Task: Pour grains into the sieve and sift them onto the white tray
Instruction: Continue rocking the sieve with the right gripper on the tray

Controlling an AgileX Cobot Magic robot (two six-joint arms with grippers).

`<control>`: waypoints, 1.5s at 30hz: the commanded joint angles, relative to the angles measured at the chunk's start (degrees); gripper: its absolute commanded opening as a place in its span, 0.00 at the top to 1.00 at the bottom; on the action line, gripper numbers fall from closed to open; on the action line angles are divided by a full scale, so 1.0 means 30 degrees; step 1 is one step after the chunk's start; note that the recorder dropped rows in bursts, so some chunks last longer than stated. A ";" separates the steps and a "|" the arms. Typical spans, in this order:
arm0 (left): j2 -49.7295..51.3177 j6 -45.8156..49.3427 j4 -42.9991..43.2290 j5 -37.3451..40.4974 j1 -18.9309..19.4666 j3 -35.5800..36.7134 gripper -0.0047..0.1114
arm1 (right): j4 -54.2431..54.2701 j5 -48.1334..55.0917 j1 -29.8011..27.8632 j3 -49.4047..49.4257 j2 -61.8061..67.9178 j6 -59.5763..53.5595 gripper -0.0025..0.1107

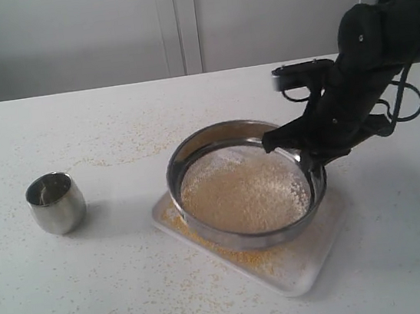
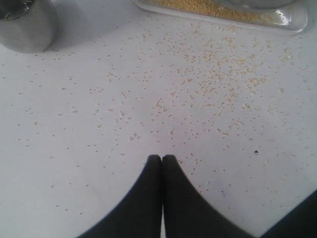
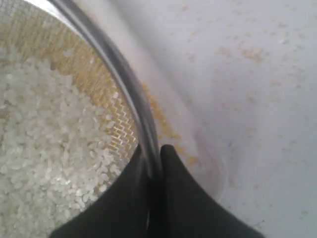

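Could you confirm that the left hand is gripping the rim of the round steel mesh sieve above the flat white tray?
Not quite: the right hand grips the rim of the round steel mesh sieve above the flat white tray, as the right wrist view shows; the left hand is shut on nothing.

Exterior overlooks table; wrists close; white tray shared
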 commanded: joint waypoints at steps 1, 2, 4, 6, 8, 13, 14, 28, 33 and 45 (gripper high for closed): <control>-0.0133 0.0003 -0.0201 0.0192 -0.0079 -0.0104 0.96 | 0.0937 0.1059 -0.0293 -0.0502 -0.0095 -0.0272 0.98; -0.0133 0.0003 -0.0201 0.0192 -0.0079 -0.0104 0.96 | 0.1214 0.1400 0.0011 -0.0502 -0.0203 -0.1807 0.98; -0.0133 0.0003 -0.0201 0.0192 -0.0079 -0.0104 0.96 | 0.0587 0.0756 0.0179 -0.0457 -0.0265 -0.2422 0.98; -0.0133 0.0003 -0.0201 0.0192 -0.0079 -0.0104 0.96 | -0.0352 -0.0415 -0.0148 -0.0457 -0.0141 -0.0132 0.98; -0.0133 0.0003 -0.0201 0.0192 -0.0079 -0.0104 0.96 | -0.0070 -0.0451 -0.0384 -0.0504 -0.0002 0.1404 0.98; -0.0133 0.0003 -0.0201 0.0195 -0.0079 -0.0104 0.96 | 0.0064 0.0145 0.0280 -0.0373 -0.0158 -0.2238 0.98; -0.0133 0.0003 -0.0201 0.0195 -0.0079 -0.0104 0.96 | -0.0618 -0.0413 0.0103 -0.0373 -0.0065 -0.0738 0.98; -0.0133 0.0003 -0.0201 0.0165 -0.0079 -0.0104 0.96 | -0.1573 0.0270 -0.0553 -0.0643 -0.0140 0.0569 0.98; -0.0133 0.0003 -0.0201 0.0165 -0.0079 -0.0104 0.96 | -0.1206 0.0792 -0.0481 -0.0643 -0.0140 0.0662 0.98; -0.0133 0.0003 -0.0201 0.0165 -0.0079 -0.0104 0.96 | -0.1134 0.0440 -0.0401 -0.0643 -0.0140 0.0560 0.98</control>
